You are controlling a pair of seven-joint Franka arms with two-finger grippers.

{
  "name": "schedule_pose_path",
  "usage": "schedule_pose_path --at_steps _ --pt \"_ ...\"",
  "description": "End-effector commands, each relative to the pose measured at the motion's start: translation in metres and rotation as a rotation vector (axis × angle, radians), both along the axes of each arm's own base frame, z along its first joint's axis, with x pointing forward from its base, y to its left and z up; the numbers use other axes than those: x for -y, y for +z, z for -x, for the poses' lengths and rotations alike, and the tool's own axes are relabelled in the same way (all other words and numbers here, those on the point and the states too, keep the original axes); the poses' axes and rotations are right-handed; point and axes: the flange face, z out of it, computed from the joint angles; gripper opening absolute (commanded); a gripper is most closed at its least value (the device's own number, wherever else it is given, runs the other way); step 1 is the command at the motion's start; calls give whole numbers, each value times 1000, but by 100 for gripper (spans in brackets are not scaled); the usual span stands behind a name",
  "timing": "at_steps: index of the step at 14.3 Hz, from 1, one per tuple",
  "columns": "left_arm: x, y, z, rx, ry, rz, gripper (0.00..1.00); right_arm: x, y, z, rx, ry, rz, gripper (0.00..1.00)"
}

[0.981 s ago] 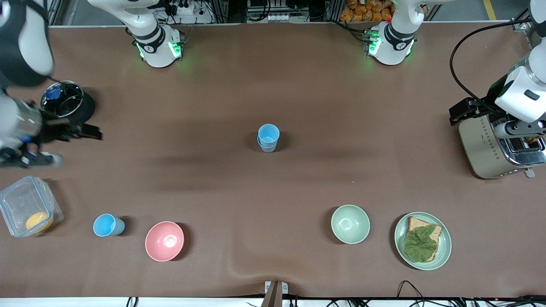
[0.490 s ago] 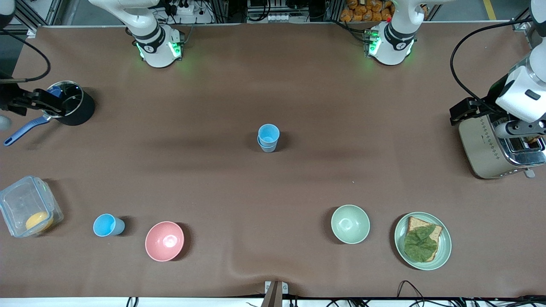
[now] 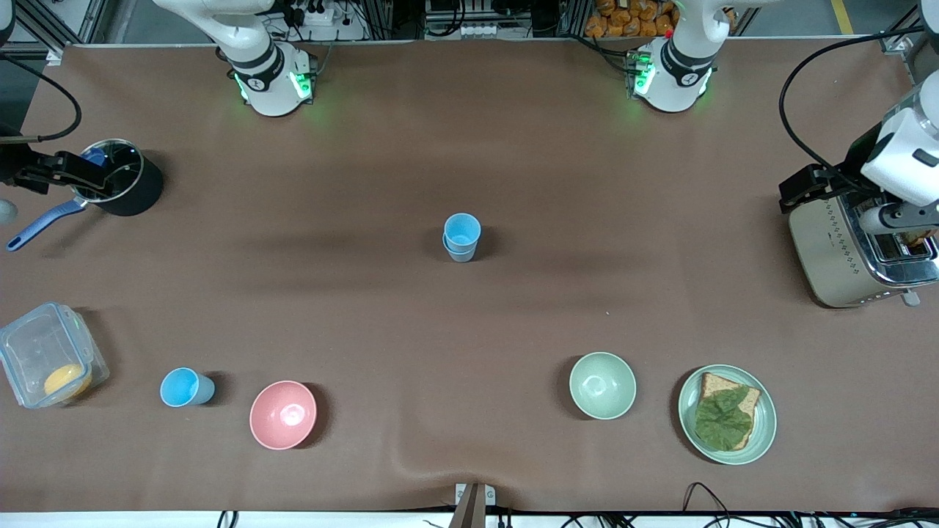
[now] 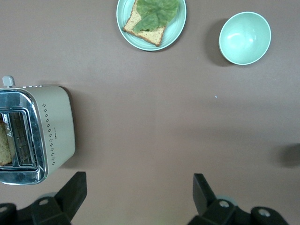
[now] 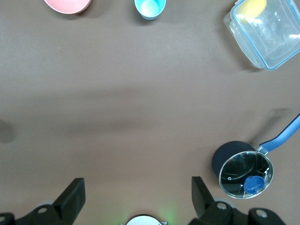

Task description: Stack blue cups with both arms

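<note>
- In the front view my right gripper (image 3: 81, 172) is cut off at the frame edge, over the black saucepan (image 3: 121, 183); only its dark fingers and cable show there.
- My left gripper (image 3: 807, 187) is half hidden by its own white wrist, over the toaster (image 3: 843, 257) at the left arm's end of the table.
- Each wrist view shows only the two finger stubs of its own gripper, spread wide apart with nothing between them: left (image 4: 136, 197), right (image 5: 136, 197).
- The stacked blue cups (image 3: 461, 236) stand upright mid-table, one nested in the other; the lower cup shows only as a paler band under the upper one's rim.
- A single blue cup (image 3: 183, 386) stands nearer to the front camera than the stack, toward the right arm's end, just beside the pink bowl (image 3: 283, 414).
- The pale green bowl (image 3: 602, 385) sits nearer to the camera than the stack, toward the left arm's end, with a green plate (image 3: 763, 429) of bread and a leaf beside it.
- A clear container (image 3: 44, 359) holding something orange lies near the single cup, at the table's edge.
- The saucepan has a blue handle and a blue thing inside that I cannot make out.
- Both arms are swung out to the table's ends, well apart from the stack.
</note>
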Motion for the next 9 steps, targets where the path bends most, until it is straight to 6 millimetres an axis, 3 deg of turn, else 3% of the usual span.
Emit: schedule_pose_path --at_steps 1,9 --pt "-3 9 7 0 -13 16 100 0 13 8 23 -13 -15 100" --pt "-12 10 7 0 8 41 100 13 11 6 30 0 -6 100"
